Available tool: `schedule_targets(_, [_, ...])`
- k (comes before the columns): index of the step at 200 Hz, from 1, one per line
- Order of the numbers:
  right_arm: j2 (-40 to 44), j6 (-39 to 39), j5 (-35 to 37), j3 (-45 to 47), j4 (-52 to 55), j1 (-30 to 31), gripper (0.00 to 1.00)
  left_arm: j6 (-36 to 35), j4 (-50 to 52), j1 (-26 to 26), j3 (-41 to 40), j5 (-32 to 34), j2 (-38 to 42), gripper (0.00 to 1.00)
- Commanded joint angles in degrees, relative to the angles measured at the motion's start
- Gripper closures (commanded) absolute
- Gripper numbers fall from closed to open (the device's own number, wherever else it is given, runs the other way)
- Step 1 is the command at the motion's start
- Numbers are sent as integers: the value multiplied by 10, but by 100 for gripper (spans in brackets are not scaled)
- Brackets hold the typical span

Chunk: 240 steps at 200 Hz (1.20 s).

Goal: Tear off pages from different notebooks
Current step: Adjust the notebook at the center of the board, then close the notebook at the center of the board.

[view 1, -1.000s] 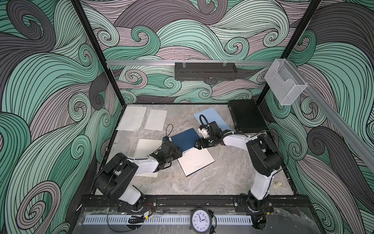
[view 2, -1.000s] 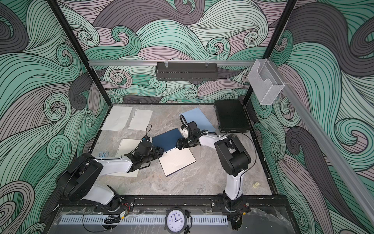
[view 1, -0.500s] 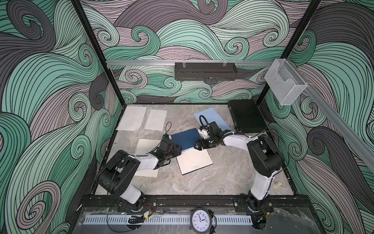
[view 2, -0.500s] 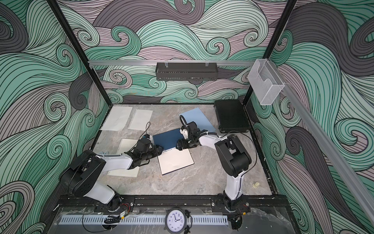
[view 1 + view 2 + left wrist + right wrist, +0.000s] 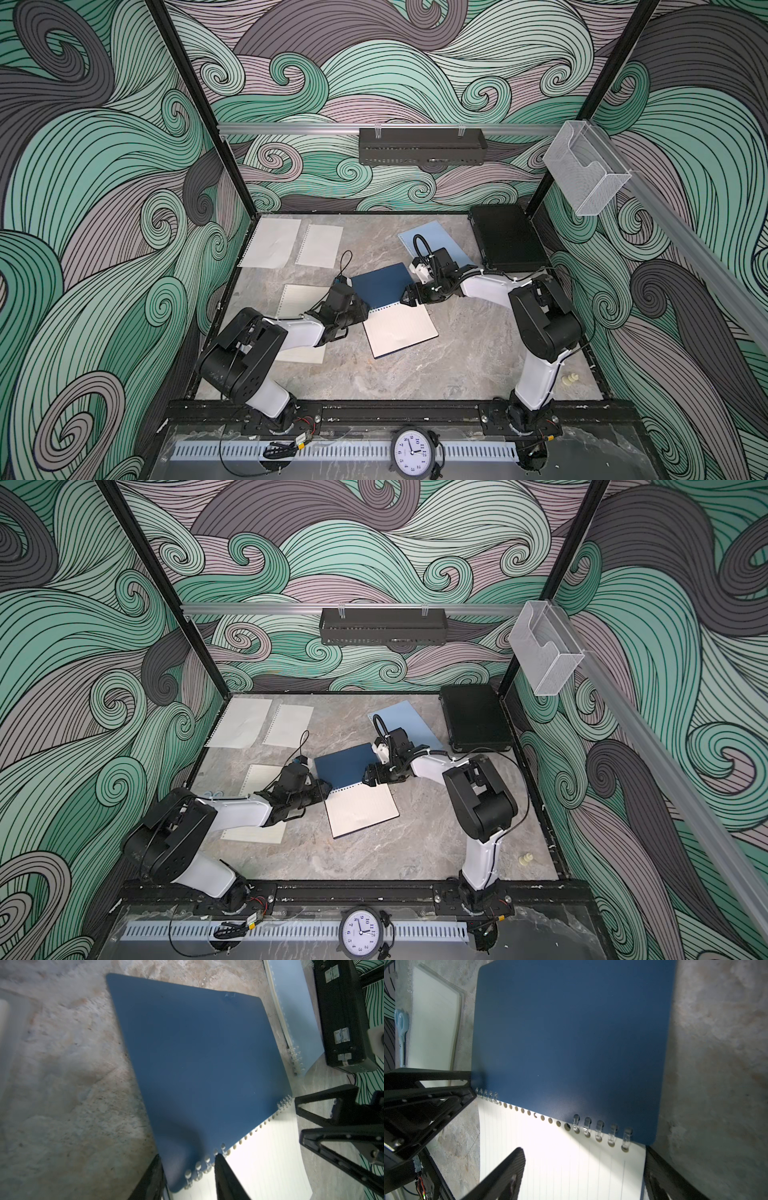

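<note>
Navy notebook (image 5: pixel 380 286) lies open mid-table (image 5: pixel 457 357). Its cover is folded back toward the rear wall and its lined page (image 5: pixel 400 333) faces up, nearer the front. The spiral runs slantwise between the two arms.

Left gripper (image 5: pixel 362 315) is at the spiral's left end, right gripper (image 5: pixel 406 300) at its right end.

Open room: bare marble in front of the page and to its right, down to the front rail.
- Left: cream notebook (image 5: pixel 300 300) just beside the navy one, partly under the left arm.
- Behind: light blue notebook (image 5: pixel 446 237), its near corner hidden by the right wrist.
- Rear right corner: black case (image 5: pixel 509 243).

Left wrist view: fingers (image 5: pixel 225 1176) stand part open, astride the cover's corner and the last coils. The cover lies flat between them. Whether the tips press on it, cannot tell. Both top views hide this under the wrist.

Right wrist view: fingers (image 5: pixel 510 1169) stand wide apart, holding nothing. One is over the page, the other past the page's edge. Coils show only at the two ends of the binding; the middle holes stand bare. A pale blue loop (image 5: pixel 401 1020) lies beside the cream notebook.

Rear left: larger loose page (image 5: pixel 270 243) and smaller loose page (image 5: pixel 320 246) lie flat, side by side, well apart from both arms.
</note>
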<state>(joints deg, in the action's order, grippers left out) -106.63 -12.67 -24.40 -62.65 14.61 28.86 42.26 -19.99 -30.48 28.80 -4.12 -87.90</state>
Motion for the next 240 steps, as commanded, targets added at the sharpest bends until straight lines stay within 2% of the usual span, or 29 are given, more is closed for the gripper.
schedule_targets(1, [-3, 4, -21, -7, 23, 2, 13, -25, 4, 0, 15, -24, 14, 67])
schedule_targets(45, [-6, 14, -23, -15, 34, 2, 13, -38, 14, 1, 21, -21, 11, 86])
schedule_targets(97, [-15, 36, -16, -52, 70, 2, 14, -38, 21, 1, 15, -17, 18, 97])
schedule_targets(129, [-36, 48, -15, -89, 89, 1, 14, -34, 5, 0, -4, -16, 35, 100])
schedule_targets(187, [-78, 63, -19, -169, 125, 1, 14, -32, 4, -7, -28, -2, 60, 100])
schedule_targets(240, [-83, 65, -4, -213, 145, -3, 10, -34, 17, -22, -42, 20, 92, 100])
